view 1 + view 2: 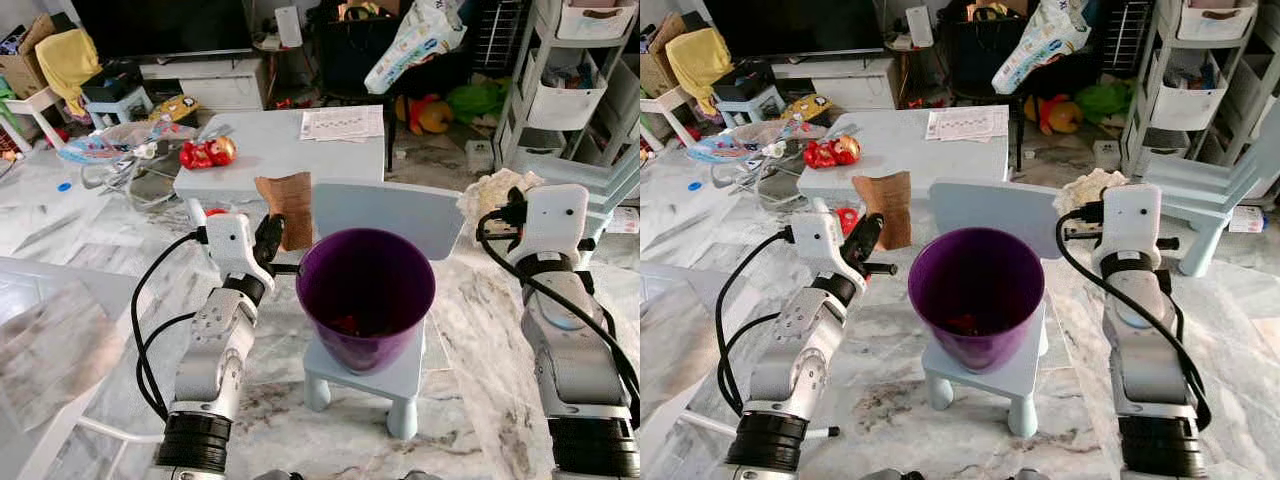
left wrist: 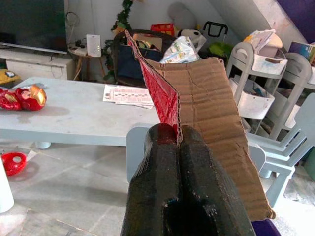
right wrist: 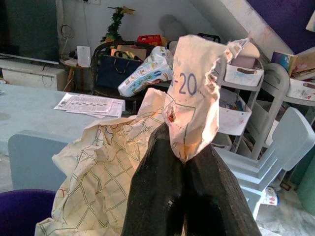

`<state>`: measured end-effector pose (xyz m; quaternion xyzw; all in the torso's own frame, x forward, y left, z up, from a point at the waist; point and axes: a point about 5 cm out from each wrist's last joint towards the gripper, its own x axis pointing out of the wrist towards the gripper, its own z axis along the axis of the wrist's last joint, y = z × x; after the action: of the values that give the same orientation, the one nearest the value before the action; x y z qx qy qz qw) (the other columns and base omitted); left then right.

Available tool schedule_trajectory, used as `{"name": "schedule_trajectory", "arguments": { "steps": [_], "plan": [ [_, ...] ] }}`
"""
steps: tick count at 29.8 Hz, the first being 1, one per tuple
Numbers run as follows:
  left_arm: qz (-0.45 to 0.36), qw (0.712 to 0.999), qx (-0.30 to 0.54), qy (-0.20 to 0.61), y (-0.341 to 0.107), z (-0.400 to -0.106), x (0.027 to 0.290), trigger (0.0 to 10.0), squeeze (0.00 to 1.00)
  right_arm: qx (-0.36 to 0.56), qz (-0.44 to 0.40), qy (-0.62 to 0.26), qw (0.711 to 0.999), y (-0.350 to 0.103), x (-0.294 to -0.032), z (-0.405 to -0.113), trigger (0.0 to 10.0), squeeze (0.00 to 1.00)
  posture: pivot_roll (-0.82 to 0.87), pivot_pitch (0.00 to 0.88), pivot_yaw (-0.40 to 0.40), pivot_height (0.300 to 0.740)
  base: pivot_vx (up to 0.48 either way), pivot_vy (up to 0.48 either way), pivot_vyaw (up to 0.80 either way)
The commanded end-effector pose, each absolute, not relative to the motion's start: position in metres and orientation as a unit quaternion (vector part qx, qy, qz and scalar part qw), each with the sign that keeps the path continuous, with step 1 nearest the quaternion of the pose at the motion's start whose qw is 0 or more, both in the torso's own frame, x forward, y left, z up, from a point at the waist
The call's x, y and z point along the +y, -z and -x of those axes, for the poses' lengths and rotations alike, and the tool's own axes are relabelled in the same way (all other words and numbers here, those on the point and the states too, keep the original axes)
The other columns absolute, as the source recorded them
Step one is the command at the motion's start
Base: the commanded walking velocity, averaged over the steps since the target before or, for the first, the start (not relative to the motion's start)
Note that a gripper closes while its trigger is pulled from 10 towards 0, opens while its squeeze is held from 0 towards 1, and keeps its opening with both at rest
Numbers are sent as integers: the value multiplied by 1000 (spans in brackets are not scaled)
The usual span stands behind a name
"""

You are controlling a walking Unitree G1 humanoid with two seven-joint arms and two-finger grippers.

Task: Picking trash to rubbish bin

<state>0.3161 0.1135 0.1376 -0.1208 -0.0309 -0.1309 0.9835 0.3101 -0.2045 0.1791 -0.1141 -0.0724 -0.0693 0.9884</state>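
Cardboard piece (image 1: 286,207) stands upright in the pinched left claw (image 1: 268,238), just beside the purple bin (image 1: 365,296) rim – nearer than the crumpled paper (image 1: 492,193) gripped by the right claw (image 1: 508,212).

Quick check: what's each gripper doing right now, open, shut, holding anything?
Left gripper: shut on a piece of cardboard, beside the purple bin.
Right gripper: shut on crumpled paper, beside the bin.
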Motion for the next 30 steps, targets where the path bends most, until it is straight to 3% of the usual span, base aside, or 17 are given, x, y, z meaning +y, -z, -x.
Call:
{"name": "schedule_trajectory", "arguments": {
  "steps": [1, 19, 30],
  "plan": [
    [118, 984, -31, 128, -139, -317, 117, 0, 0, -76, 108, 67, 989, -181, -202, -313, 10000, 0, -76, 71, 90, 740, 0, 0, 0],
    [69, 985, 47, 154, -93, -301, 116, 0, 0, -9, 71, -12, 997, -144, -180, -342, 10000, 0, -46, 75, 112, 740, 0, 0, 0],
    [17, 986, 88, 143, -66, -258, 148, 0, 0, 38, 68, -14, 997, -114, -182, -346, 10000, 0, 19, 109, 143, 740, 0, 0, 0]
  ]
}}
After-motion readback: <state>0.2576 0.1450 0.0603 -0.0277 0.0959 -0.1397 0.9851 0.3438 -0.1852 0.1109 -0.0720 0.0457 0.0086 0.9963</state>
